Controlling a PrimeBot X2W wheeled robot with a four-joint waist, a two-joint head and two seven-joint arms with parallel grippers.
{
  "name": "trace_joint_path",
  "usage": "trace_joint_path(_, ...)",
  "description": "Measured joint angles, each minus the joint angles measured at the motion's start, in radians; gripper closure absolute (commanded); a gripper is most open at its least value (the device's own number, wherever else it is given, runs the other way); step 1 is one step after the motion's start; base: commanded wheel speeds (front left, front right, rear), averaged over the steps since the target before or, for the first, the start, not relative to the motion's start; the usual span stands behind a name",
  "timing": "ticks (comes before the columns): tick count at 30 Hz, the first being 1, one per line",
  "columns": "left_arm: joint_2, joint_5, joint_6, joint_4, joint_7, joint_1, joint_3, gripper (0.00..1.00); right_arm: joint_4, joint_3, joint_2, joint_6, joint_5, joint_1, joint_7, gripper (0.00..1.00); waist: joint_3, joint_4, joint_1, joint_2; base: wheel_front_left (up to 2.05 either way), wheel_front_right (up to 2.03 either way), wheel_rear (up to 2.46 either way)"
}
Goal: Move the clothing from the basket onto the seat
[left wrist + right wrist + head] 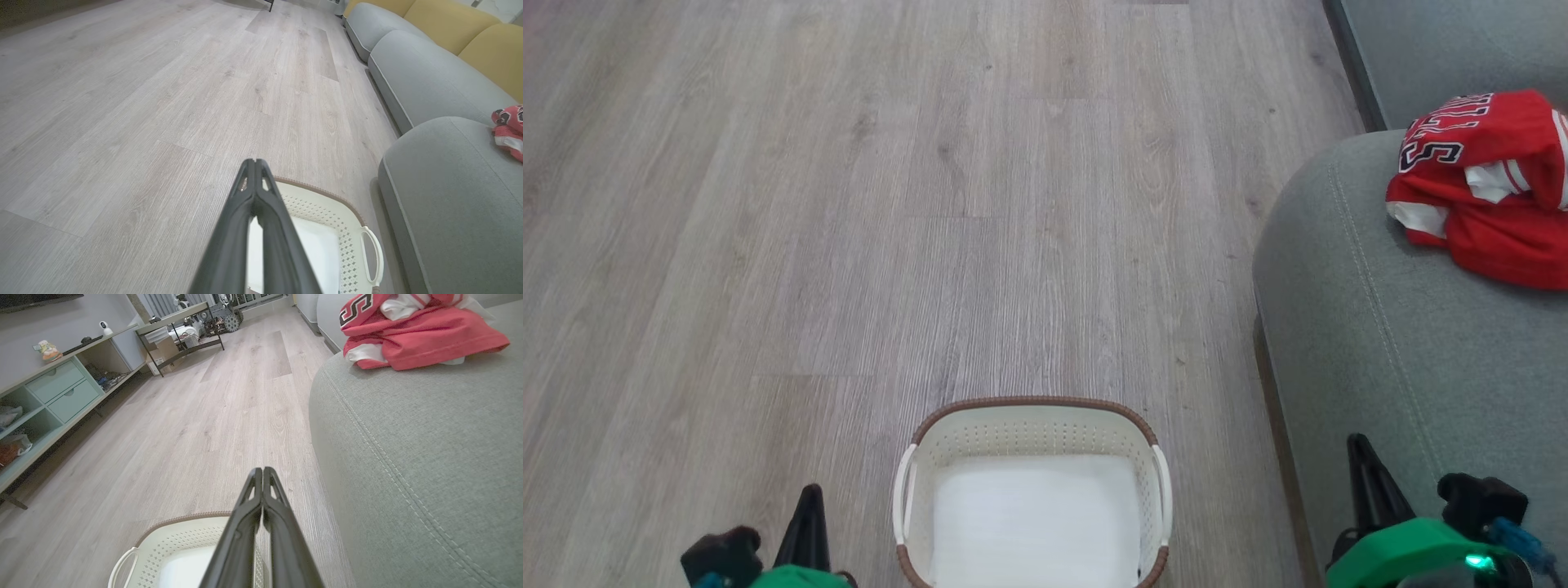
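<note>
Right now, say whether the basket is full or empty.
Empty: the basket shows its bare white bottom; the clothing lies on the seat.

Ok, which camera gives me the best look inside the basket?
Head view. It looks straight down into the basket, showing its bare white floor, though the near end is cropped. In the left wrist view the left tool covers much of it; in the right wrist view the right tool does likewise.

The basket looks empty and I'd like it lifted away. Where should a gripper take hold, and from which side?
Probably the left side handle of the basket: the white loop stands off the wall, leaving a slot for one finger. Come from the open floor side; the seat crowds the other handle.
</note>
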Motion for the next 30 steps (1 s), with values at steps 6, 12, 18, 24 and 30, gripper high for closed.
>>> trace_joint_path(6,0.000,-0.065,-0.013,-0.001,0.016,-0.015,0.010,1.00,-0.003,-0.005,0.000,0.000,0.069,-0.012,0.016,1.00,0.002,-0.003,0.0000,0.0000,0.00,0.00,0.00)
trace_joint_path(12,-0.001,-0.120,-0.023,-0.002,0.030,-0.017,0.019,1.00,-0.004,-0.011,0.000,0.000,0.126,-0.012,0.031,1.00,0.003,-0.006,0.0000,0.0000,0.00,0.00,0.00)
trace_joint_path(18,-0.001,-0.186,-0.032,-0.002,0.049,-0.032,0.038,1.00,-0.005,-0.016,0.001,0.000,0.197,-0.017,0.045,1.00,0.005,-0.009,0.0000,0.0000,0.00,0.00,0.00)
trace_joint_path(24,-0.001,-0.252,-0.049,-0.002,0.066,-0.039,0.046,1.00,-0.008,-0.020,0.001,0.000,0.266,-0.032,0.064,1.00,0.006,-0.012,0.0000,0.0000,0.00,0.00,0.00)
trace_joint_path(30,-0.002,-0.318,-0.058,-0.002,0.083,-0.050,0.062,1.00,-0.011,-0.026,0.001,0.000,0.335,-0.033,0.083,1.00,0.008,-0.015,0.0000,0.0000,0.00,0.00,0.00)
